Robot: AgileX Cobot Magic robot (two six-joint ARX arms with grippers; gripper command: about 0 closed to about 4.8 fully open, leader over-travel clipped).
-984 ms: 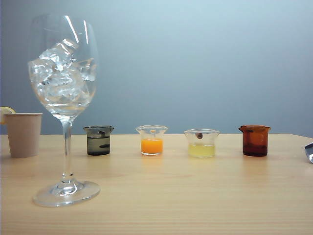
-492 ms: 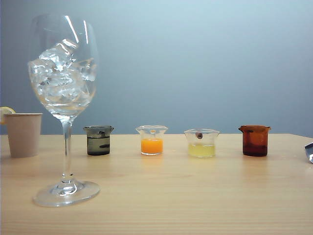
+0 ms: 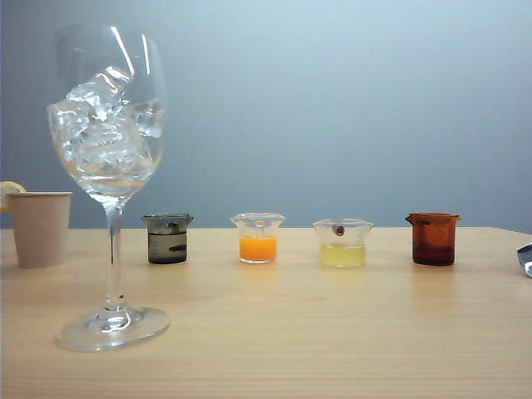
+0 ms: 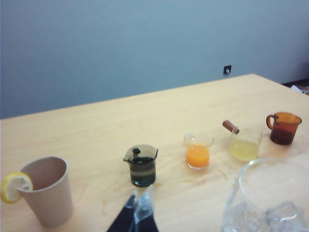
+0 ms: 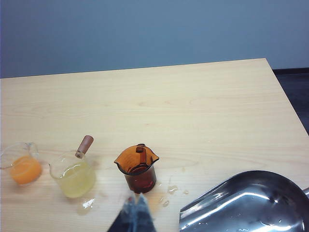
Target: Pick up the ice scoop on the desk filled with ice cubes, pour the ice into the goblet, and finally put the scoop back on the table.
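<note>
Ice scoop [image 5: 251, 203], a large mirror-polished metal trough, lies empty on the pale light-wood table [image 3: 332, 332] at the right side, apart from the right gripper [image 5: 136, 212], so only the retreat looks left to do. Largest of all is that tabletop, flat and fine-grained, with a few wet spots near the amber beaker. Next comes the tall clear stemmed goblet [image 3: 106, 166], standing upright on its round foot at the left, its bowl heaped with clear glassy ice cubes [image 3: 104, 133]. A beige paper cup [image 3: 39, 227] with a lemon slice on its rim stands behind and left of the goblet. Smaller are the 4 little glass beakers in a row: dark olive [image 3: 167, 238], orange [image 3: 258, 238], pale yellow [image 3: 342, 243] and amber-brown [image 3: 433, 238]. Both arms are absent from the exterior view. The right gripper hangs above the table just before the amber beaker, its jaws pressed together on nothing. The left gripper [image 4: 137, 217] hovers near the olive beaker beside the goblet's rim; its tips look close together, but I cannot tell for sure. To finish well, both arms should withdraw high and slowly, clear of the goblet and beakers, leaving the scoop undisturbed.
</note>
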